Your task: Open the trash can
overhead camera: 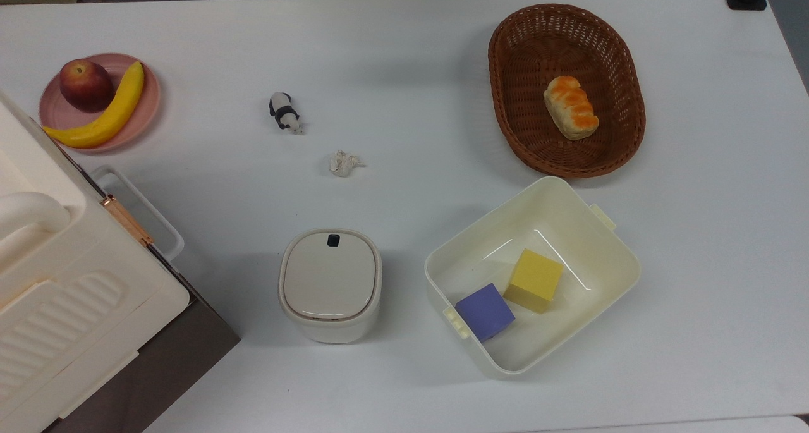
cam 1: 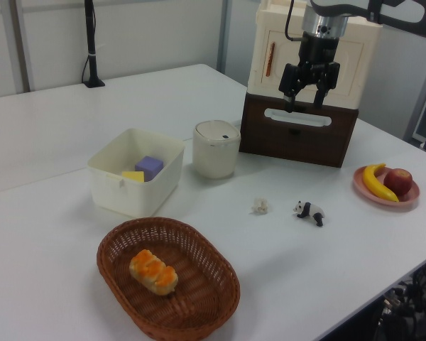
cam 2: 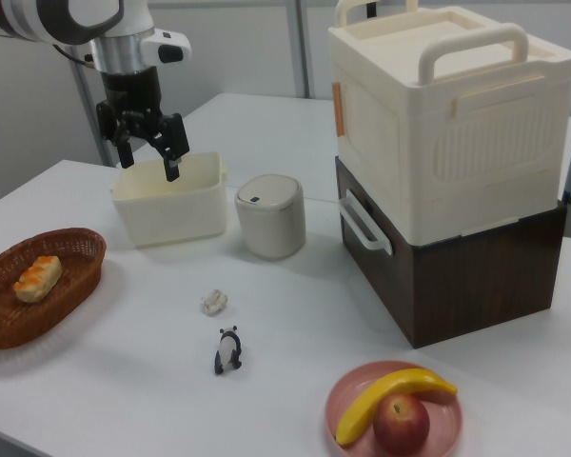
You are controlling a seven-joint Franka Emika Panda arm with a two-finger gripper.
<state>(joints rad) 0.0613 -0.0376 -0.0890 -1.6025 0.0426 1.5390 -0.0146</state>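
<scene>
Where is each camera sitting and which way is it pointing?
Top view: overhead, straight down on the table; closed trash can low centre, no arm part seen.
Left view: raised, at the basket end, looking across to the stacked boxes; arm with open tool hanging in front of them.
Right view: raised, at the fruit plate side, facing the tub; arm and tool hang above the table, seen against the tub.
Left and right views share the tool, trash can, toy panda and crumpled paper.
</scene>
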